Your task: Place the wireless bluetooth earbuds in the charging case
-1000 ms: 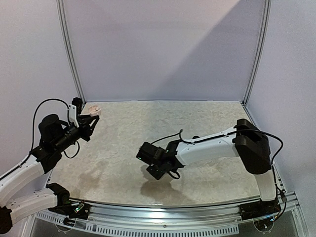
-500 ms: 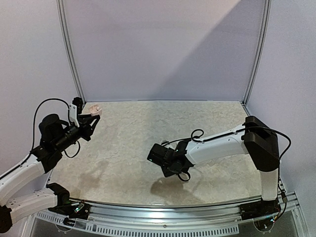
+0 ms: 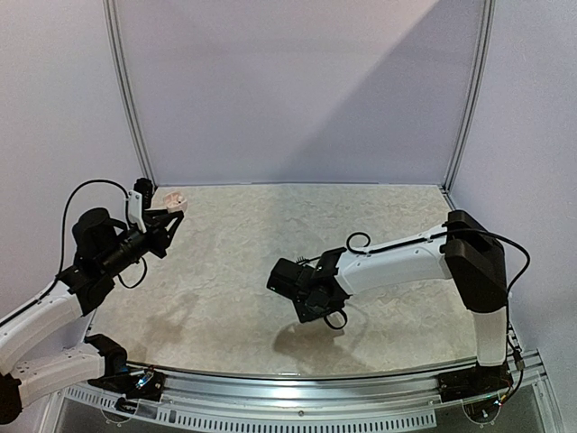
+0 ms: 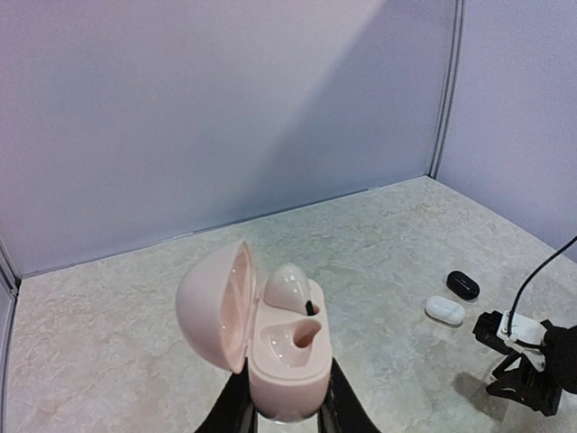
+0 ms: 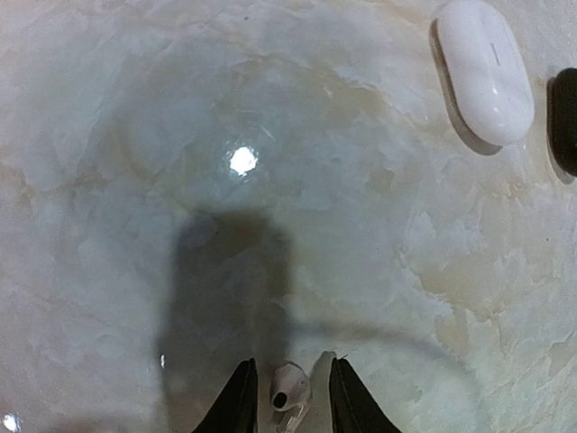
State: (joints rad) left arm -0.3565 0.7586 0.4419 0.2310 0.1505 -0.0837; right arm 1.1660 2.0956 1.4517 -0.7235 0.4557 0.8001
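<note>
My left gripper (image 4: 287, 401) is shut on the base of a pale pink charging case (image 4: 270, 347), held up over the table's left rear (image 3: 174, 198). Its lid stands open to the left. One pink earbud (image 4: 290, 287) sits in the far slot, and the near slot (image 4: 302, 334) is empty. My right gripper (image 5: 291, 365) hangs low over the middle of the table (image 3: 315, 302), pointing down. A small pale earbud (image 5: 290, 388) lies between its black fingers, with a gap showing on each side of it. I cannot tell whether that bud rests on the table.
A shut white pebble-shaped case (image 5: 487, 72) lies on the marble-patterned table, with a black case (image 5: 566, 117) just beyond it; both also show in the left wrist view, the white case (image 4: 444, 310) and the black case (image 4: 462, 285). Wall panels close the back and sides.
The right arm swung its gripper rightward, then settled, and its jaws have widened around the earbud. The left arm and the pink case have not moved.
</note>
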